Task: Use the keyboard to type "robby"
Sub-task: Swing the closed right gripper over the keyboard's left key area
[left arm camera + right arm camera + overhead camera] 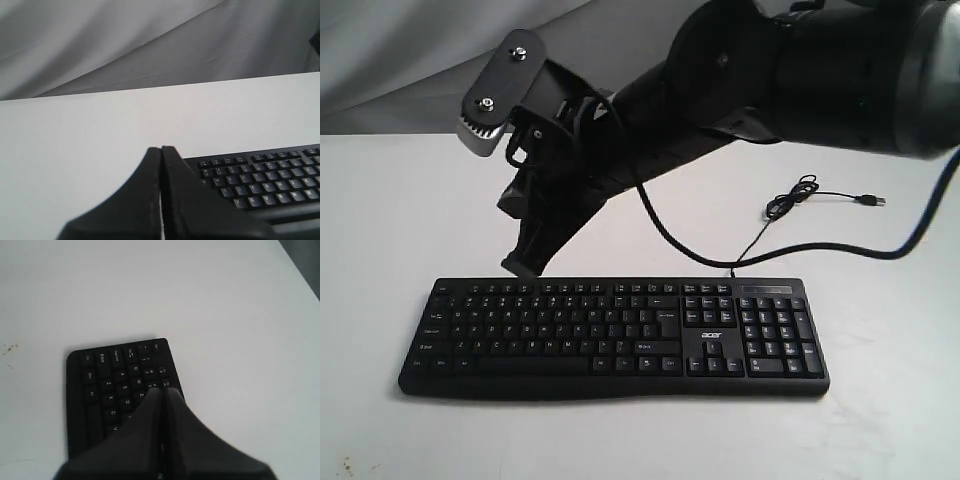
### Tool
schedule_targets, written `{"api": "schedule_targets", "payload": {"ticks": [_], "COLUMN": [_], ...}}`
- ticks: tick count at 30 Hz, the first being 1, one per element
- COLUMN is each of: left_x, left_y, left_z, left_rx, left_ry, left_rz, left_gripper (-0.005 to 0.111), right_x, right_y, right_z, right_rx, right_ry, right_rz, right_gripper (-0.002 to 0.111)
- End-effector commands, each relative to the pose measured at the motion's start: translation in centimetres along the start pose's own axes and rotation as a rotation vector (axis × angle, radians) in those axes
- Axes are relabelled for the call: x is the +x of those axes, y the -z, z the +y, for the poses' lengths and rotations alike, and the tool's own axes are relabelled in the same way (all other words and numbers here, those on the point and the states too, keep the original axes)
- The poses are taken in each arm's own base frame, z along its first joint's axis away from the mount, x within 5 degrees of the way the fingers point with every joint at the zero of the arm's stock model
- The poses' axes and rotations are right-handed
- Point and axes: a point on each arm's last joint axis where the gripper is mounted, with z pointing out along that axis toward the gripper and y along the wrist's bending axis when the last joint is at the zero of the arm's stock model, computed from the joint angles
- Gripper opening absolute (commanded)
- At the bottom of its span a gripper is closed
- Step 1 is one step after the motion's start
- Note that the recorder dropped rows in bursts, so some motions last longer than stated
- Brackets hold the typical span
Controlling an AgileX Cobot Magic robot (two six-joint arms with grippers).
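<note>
The black keyboard (620,340) lies across the white table (880,420), number pad to the right, with an "acer" logo. My right gripper (520,266) reaches across from the upper right and hangs shut well above the keyboard near its left end. In the right wrist view its tips (164,390) sit over the number and function rows of the keyboard (110,385). My left gripper (161,148) is shut with nothing in it, beside the left end of the keyboard (260,180). It does not show in the exterior view.
The keyboard's thin USB cable (790,200) lies coiled behind it at the right, its plug (868,200) loose on the table. A thick black arm cable (770,256) droops over the table behind the keyboard. A grey cloth backdrop (400,60) hangs behind the table.
</note>
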Motion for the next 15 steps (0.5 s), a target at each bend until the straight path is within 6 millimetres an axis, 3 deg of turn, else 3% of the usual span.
{"api": "schedule_targets", "payload": {"ticks": [1,15], "left_x": [0.1,0.1], "left_y": [0.0,0.0], "left_z": [0.0,0.0], "left_rx": [0.005,0.005], "left_ry": [-0.003,-0.003], "left_rz": [-0.005,-0.005], "left_gripper": [0.000,0.000], "right_x": [0.0,1.4], "right_y": [-2.0,-8.9], "right_z": [-0.4,-1.0], "right_rx": [-0.054,-0.209], "right_ry": [0.030,0.075], "right_rz": [0.024,0.102], "right_gripper": [0.000,0.000]}}
